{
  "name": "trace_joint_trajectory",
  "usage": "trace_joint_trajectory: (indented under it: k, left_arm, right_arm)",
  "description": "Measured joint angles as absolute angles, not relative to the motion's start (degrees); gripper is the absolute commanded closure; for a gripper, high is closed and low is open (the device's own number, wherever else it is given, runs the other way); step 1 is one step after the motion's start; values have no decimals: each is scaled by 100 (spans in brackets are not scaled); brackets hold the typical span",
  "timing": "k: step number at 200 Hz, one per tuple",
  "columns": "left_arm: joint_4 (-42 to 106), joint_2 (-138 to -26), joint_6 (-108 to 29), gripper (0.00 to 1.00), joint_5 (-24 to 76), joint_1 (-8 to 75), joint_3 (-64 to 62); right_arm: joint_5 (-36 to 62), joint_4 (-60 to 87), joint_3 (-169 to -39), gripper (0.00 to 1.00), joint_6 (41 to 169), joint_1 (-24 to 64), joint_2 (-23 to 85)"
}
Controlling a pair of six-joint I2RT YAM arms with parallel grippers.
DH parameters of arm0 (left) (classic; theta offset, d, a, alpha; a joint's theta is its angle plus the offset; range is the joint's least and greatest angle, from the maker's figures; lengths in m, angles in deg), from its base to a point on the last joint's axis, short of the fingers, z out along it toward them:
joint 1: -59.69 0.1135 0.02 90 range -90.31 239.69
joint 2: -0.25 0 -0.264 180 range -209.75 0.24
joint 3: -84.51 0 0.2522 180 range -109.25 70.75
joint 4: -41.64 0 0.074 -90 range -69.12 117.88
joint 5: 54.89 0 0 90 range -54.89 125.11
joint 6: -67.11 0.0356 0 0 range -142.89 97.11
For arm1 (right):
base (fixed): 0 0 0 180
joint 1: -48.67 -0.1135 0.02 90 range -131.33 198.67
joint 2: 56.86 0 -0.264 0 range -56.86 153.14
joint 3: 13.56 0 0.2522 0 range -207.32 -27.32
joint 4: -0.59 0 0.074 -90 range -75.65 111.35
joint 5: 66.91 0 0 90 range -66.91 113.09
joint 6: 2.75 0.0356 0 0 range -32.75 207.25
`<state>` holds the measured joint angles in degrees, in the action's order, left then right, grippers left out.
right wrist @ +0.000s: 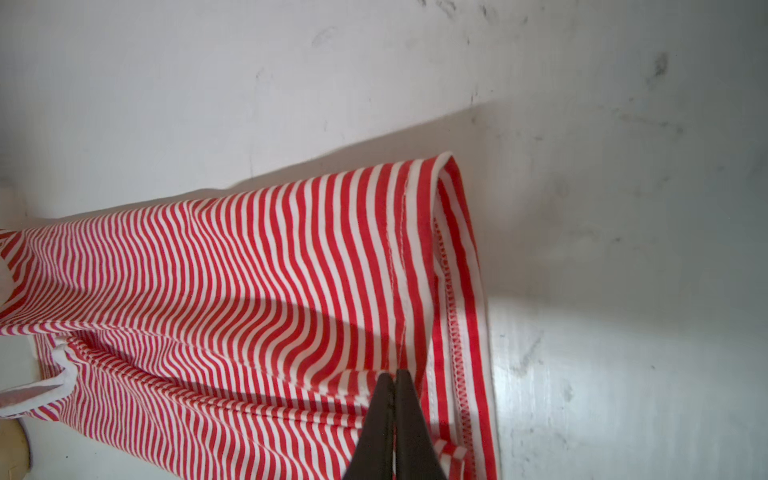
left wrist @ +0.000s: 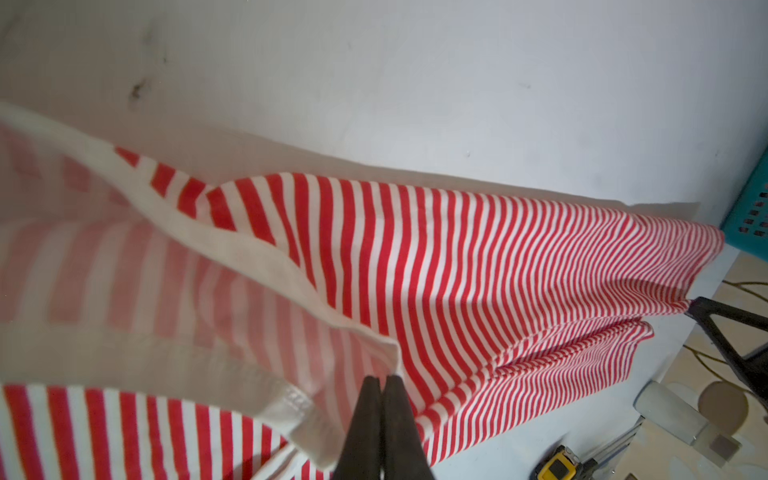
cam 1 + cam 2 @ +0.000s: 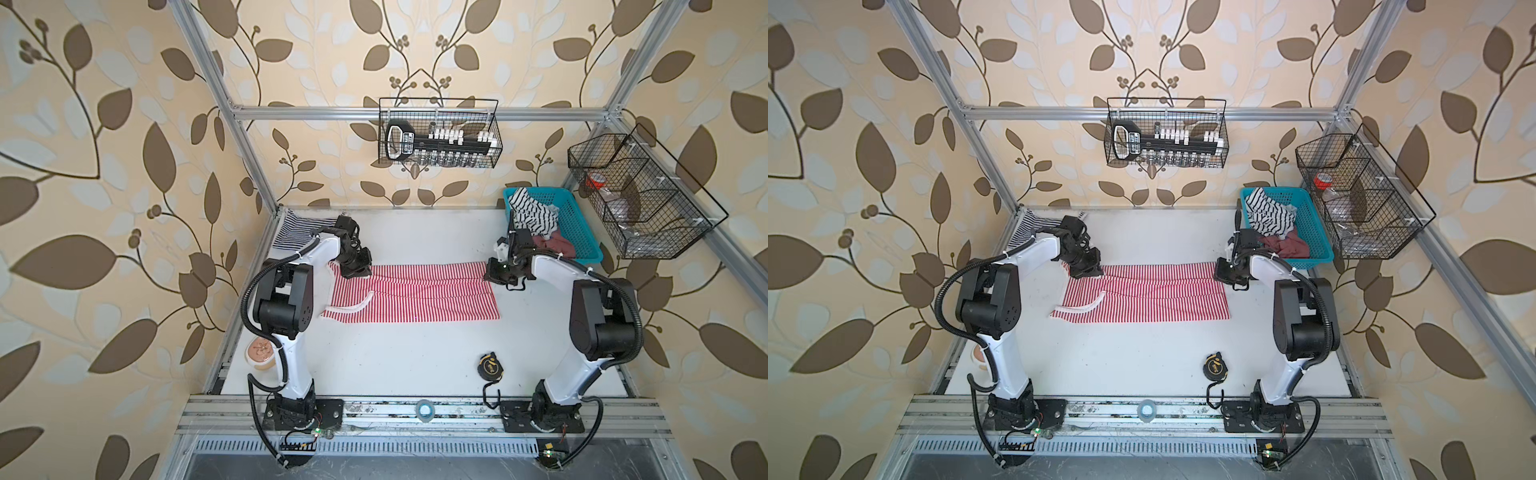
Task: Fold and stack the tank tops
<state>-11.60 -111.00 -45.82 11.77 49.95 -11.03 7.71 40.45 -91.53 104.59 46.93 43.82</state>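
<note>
Pinched together, my left gripper and right gripper each clamp the far edge of the red-and-white tank top, one at its left end and one at its right. It lies spread across the middle of the white table in both top views. A teal basket sits upper right. The navy-and-white tank top lies upper left, partly behind my left arm.

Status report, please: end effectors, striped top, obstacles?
Left end effector, right end effector: shut on red-and-white tank top. Far edge raised. Tape measure apart.
</note>
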Motion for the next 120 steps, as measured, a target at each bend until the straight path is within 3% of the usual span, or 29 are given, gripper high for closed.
trace_joint_trajectory:
  k: [41,59,76,120]
  left_arm:
    - [-1088,-11093,-4652,100,1221,4995,-908]
    - [-1095,-11093,-4698,71,1278,4995,-854]
    - [-1114,-11091,-4773,70,1319,4995,-854]
    - [-1340,-10942,-4836,60,1532,4995,-860]
  right_arm:
    - [874,4019,-8971,100,10466,4654,4347]
    - [918,4030,-8899,91,10485,4654,4347]
    - [970,4067,-8888,77,10505,4652,4347]
    - [1163,4201,-8871,72,10566,4652,4247]
